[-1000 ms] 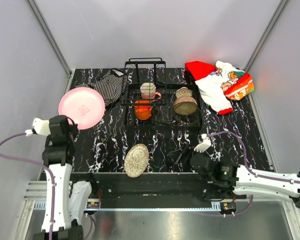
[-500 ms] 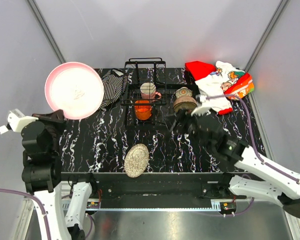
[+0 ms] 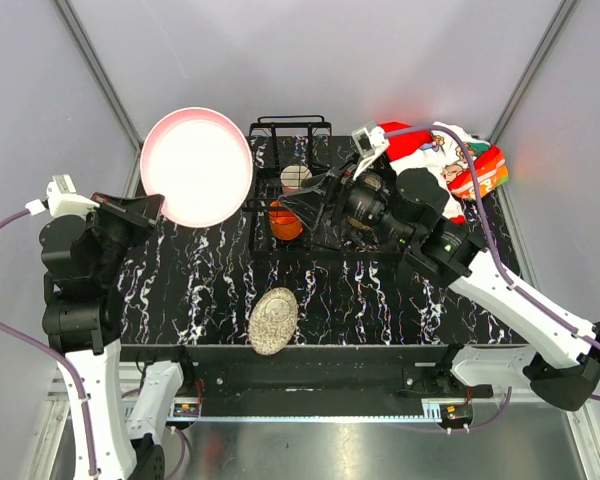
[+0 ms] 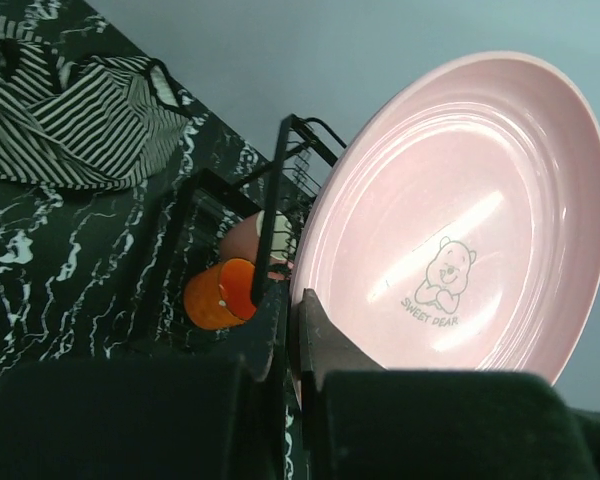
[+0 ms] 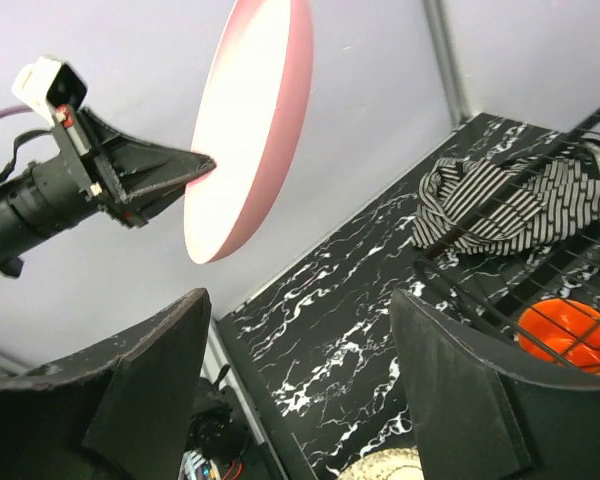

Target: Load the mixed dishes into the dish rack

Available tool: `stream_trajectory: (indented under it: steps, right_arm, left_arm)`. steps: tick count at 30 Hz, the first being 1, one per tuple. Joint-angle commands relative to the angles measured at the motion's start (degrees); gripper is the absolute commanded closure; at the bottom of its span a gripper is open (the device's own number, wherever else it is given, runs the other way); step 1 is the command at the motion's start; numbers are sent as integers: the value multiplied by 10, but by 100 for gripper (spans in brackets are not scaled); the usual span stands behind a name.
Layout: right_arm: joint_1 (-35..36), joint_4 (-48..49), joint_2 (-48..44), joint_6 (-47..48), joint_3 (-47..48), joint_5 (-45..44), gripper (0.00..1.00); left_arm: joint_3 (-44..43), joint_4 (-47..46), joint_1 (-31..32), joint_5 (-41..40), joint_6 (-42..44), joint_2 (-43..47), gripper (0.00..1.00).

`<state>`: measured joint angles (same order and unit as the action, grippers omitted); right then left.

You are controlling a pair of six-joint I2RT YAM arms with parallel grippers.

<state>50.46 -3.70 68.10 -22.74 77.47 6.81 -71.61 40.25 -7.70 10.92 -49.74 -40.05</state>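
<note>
The enclosure has pale grey wall panels (image 3: 300, 60) on three sides, joined at the far corners by slanting metal posts (image 3: 100, 75). The tabletop (image 3: 210, 290) is black with white marbling.

The dish rack (image 3: 290, 122) stands at the far middle of the tabletop, with its raised wire section at the far end. Inside it, the small orange cup (image 3: 285, 222) sits near its left side and the cream-pink mug (image 3: 296, 178) is just beyond the cup.

A striped black-white cloth (image 4: 70, 130) lies to the left of the rack. A red-white printed cloth (image 3: 475, 170) lies at the far right.

The tan-gold patterned plate (image 3: 273, 320) rests on the tabletop at the near edge, nearer than the rack and well apart from it.

The left end effector (image 3: 158, 203) is clamped on the lower rim of the pink round plate (image 3: 197, 167). The plate is held in the air, steeply tilted, over the far left of the tabletop and beside the rack's left side.

The right end effector (image 5: 298, 320) hangs above the rack's left portion. Its jaws are apart and hold nothing, and they point left towards the pink plate.
</note>
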Motion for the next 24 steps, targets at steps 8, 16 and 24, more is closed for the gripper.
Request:
stream_trajectory:
  steps: [8, 16, 24]
  right_arm:
    - [-3, 68, 74, 3, 63, 66, 21]
    - [-6, 84, 102, 2, 83, 62, 21]
    - [-28, 92, 134, -15, 98, 56, 67]
  left_arm:
    - [21, -117, 66, 41, -4, -26, 100]
    - [49, -137, 129, -3, 1, -38, 100]
    - [65, -163, 146, 0, -5, -42, 100]
